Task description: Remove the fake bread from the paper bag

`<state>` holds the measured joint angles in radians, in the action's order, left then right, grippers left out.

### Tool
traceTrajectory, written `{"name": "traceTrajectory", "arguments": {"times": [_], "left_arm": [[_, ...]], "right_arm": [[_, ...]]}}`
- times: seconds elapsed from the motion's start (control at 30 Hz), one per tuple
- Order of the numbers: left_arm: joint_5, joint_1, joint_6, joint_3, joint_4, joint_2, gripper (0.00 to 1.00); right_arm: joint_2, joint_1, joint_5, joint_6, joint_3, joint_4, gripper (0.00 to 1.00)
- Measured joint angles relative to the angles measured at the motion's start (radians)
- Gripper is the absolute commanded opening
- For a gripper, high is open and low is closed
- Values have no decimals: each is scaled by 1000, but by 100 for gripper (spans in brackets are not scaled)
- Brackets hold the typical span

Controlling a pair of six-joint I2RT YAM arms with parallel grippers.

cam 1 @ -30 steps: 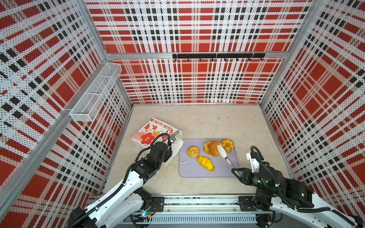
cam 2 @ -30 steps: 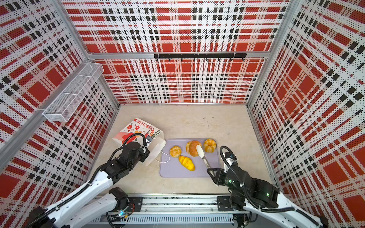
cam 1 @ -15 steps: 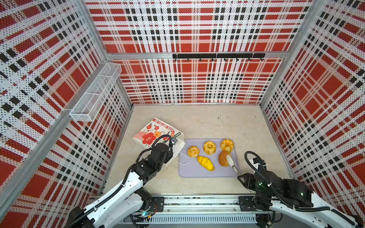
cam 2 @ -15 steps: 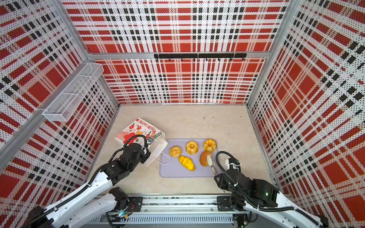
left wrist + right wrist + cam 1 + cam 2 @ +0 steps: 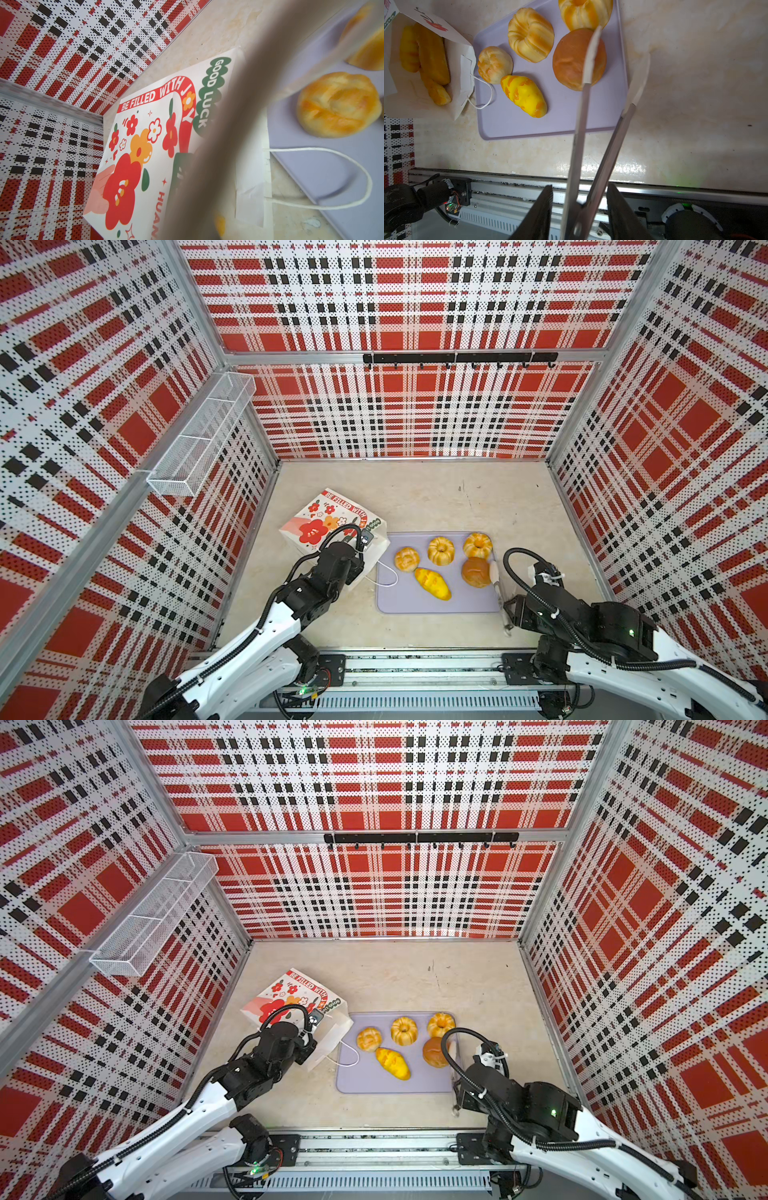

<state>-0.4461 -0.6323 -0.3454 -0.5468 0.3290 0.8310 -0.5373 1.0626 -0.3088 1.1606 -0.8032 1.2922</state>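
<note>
Task partly done. On the tabletop [image 5: 436, 497] the bag [image 5: 316, 526] lies on its side just beside the tray [image 5: 399, 597], mouth toward it. Three long loaves [image 5: 431, 56] show inside. Five breads lie on the tray: two ring buns [image 5: 441, 549], a brown bun [image 5: 476, 571], a yellow loaf [image 5: 432, 583] and a roll [image 5: 407, 559]. The tongs [image 5: 580, 124], gripped by the right fingers [image 5: 542, 207], stand parted and empty at the tray's right edge, beside the brown bun. The left fingers [image 5: 365, 537], closed, appear to pinch the bag's upper lip.
</note>
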Motion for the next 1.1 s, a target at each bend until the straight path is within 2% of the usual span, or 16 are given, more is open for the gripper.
{"name": "traceTrajectory", "arguments": {"times": [0.27, 0.3, 0.33, 0.5, 0.63, 0.73, 0.93, 1.1], "left_arm": [[-5, 3, 0, 0, 0, -1, 0], [-5, 3, 0, 0, 0, -2, 0], [-5, 3, 0, 0, 0, -3, 0], [-6, 3, 0, 0, 0, -12, 0], [-5, 3, 0, 3, 0, -14, 0], [-3, 3, 0, 4, 0, -14, 0], [-3, 3, 0, 9, 0, -24, 0], [-3, 3, 0, 14, 0, -31, 0]], "right_arm": [[-101, 0, -39, -61, -66, -5, 46], [-110, 0, -39, -69, -66, -10, 48], [-119, 0, -37, -76, -66, -14, 55], [-128, 0, -1, -79, -1, -86, 74], [-137, 0, 58, -53, 135, -179, 73], [-199, 0, 85, -41, 198, -238, 70], [-389, -14, 103, -55, 213, -365, 65], [-461, -65, 102, -83, 225, -432, 58]]}}
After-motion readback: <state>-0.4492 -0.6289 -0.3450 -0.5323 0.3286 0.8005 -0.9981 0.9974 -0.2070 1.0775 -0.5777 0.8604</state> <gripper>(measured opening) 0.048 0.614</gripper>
